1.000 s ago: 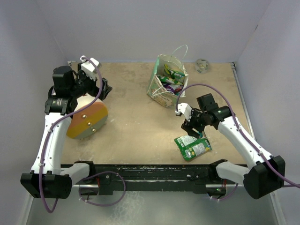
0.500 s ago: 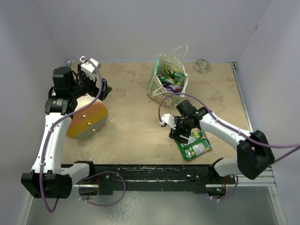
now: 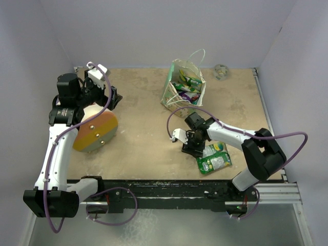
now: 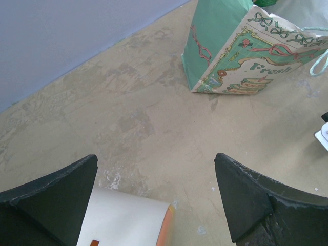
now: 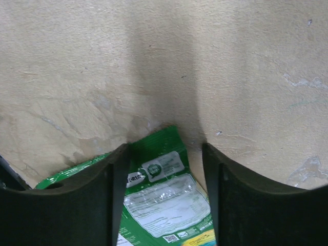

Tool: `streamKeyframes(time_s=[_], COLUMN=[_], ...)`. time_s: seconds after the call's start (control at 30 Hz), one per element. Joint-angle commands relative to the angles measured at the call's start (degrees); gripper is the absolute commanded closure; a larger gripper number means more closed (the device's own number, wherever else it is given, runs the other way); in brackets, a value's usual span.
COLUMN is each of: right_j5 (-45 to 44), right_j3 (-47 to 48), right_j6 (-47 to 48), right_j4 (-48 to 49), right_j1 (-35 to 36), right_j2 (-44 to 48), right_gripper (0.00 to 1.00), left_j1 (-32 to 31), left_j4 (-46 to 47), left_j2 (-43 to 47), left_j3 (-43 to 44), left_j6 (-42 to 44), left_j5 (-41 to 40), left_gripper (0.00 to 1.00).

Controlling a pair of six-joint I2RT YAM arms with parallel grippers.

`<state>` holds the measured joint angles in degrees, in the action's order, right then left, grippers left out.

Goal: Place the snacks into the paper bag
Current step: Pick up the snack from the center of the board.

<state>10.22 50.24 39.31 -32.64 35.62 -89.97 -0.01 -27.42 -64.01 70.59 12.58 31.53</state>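
Note:
The paper bag (image 3: 180, 98) stands at the table's back middle, with several green and purple snacks (image 3: 186, 85) showing in its open top. More green snacks (image 3: 216, 158) lie flat near the front right. My right gripper (image 3: 191, 145) is down at their left end. In the right wrist view it (image 5: 165, 154) is open and astride a green packet (image 5: 166, 197); the left finger touches the packet's edge and a gap stays at the right finger. My left gripper (image 3: 109, 97) hangs wide open at the back left, holding nothing. Its wrist view shows the bag (image 4: 233, 56) ahead.
A big cream cone-shaped object with an orange end (image 3: 96, 130) lies under my left arm, its edge (image 4: 125, 220) just below the left fingers. A small clear object (image 3: 221, 72) sits at the back right corner. Walls close the table on three sides.
My right arm swung left and down from above the table onto the left end of the green packets, and its jaws narrowed a little. The left arm stayed still.

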Motion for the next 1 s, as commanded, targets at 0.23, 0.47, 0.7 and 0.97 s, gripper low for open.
streamKeyframes(time_s=[0.23,0.47,0.7,0.97], right_j5=[0.42,1.06,2.32,3.18], right_j3=[-1.08,-1.15,0.43,4.32], right_j6=[-0.84,-2.07,-2.62,-3.95], right_j4=[-1.49,0.82,2.69,8.07], right_j1=[0.06,0.02,-0.44,-0.52], right_j2=[0.25,2.29,6.13,4.20], right_gripper=[0.68,1.00,1.00,1.00], left_j1=[0.54,0.67,0.63,0.64], left_j4=[2.61,2.56,2.57,2.90], left_j2=[1.45,1.53,1.52,1.44], left_j3=[-0.35,-0.36,-0.49,-0.80], left_j6=[-0.38,-0.44,-0.34,-0.38], left_j5=[1.58,1.74,1.96,2.50], left_gripper=[0.01,0.01,0.01,0.01])
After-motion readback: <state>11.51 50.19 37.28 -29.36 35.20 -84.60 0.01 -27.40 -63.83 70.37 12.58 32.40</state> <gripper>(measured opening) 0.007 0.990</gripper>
